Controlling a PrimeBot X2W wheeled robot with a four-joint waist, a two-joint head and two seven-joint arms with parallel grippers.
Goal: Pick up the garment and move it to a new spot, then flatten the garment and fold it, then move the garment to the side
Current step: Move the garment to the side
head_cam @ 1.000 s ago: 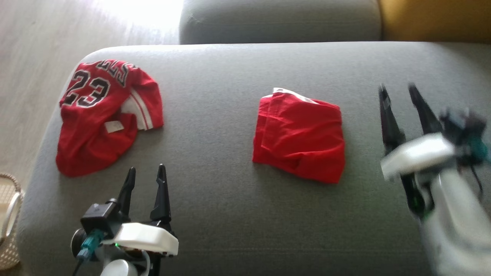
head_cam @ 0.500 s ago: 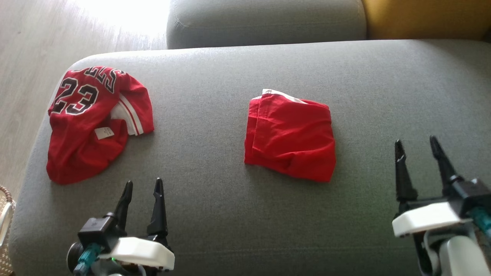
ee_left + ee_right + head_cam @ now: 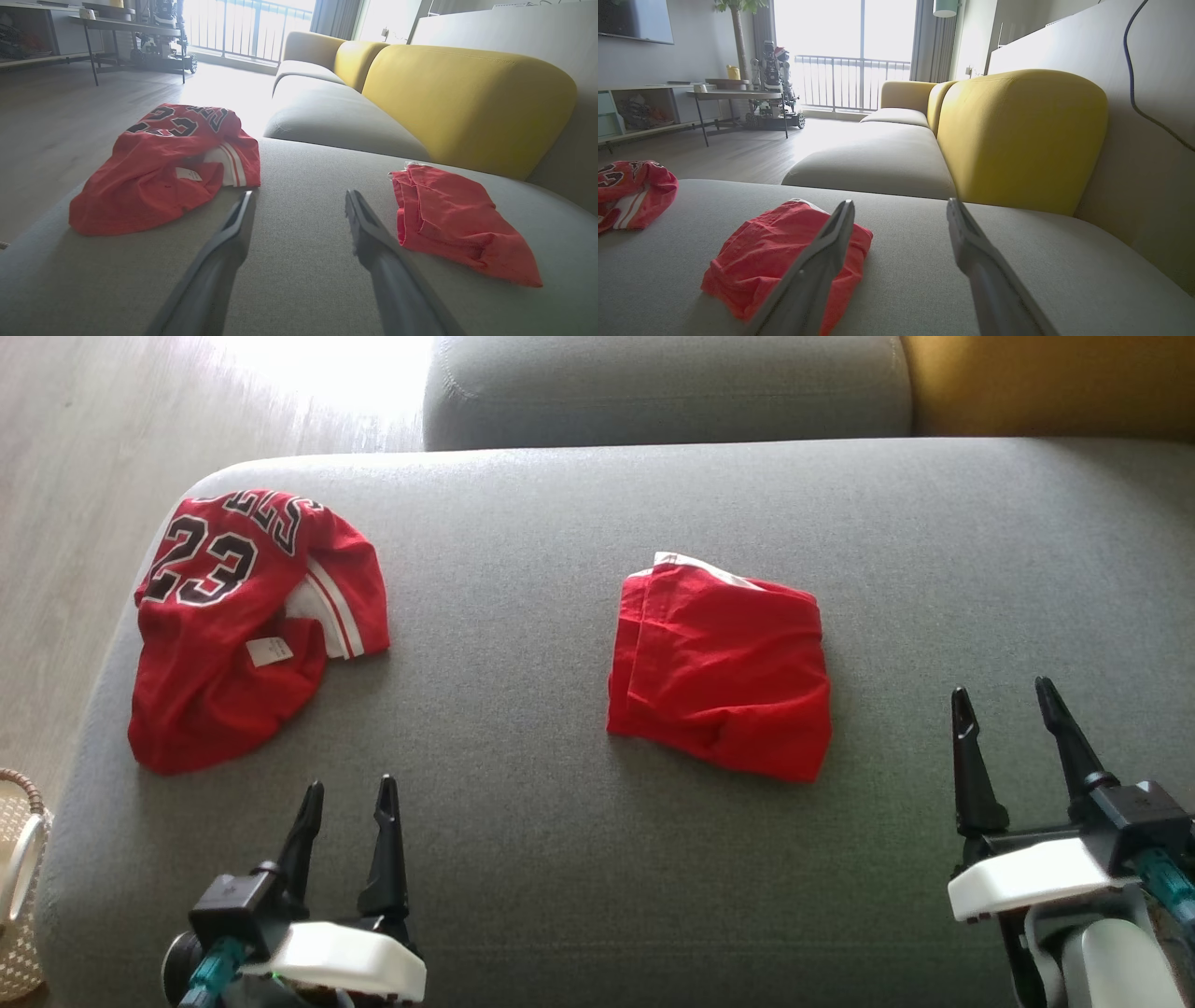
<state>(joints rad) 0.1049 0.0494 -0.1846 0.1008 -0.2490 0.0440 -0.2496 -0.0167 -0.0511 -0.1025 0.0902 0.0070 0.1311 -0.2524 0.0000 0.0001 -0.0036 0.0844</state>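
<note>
Grey sofa cushion (image 3: 560,859) fills most of my head view, with a second grey seat (image 3: 663,383) beyond it and a yellow backrest (image 3: 467,102) running along the robot's right side. Pale wooden floor (image 3: 65,476) shows past the cushion's left edge, bright with light from the window.

On the left end of the cushion I see a red jersey (image 3: 233,625) lying crumpled, its black "23" facing up and a white-striped hem turned over on its right side. Well apart from it, near the middle of the cushion, a smaller red garment (image 3: 724,677) lies folded into a rough square, a strip of white edging showing at its far edge.

I have the left gripper (image 3: 351,782) hovering above the near edge of the cushion, just below the jersey, jaws spread wide and holding nothing. The right gripper (image 3: 1001,686) hovers to the right of the folded garment, clear of it, jaws likewise parted and empty.

A wicker basket (image 3: 19,887) peeks in at the lower left, on the floor.
</note>
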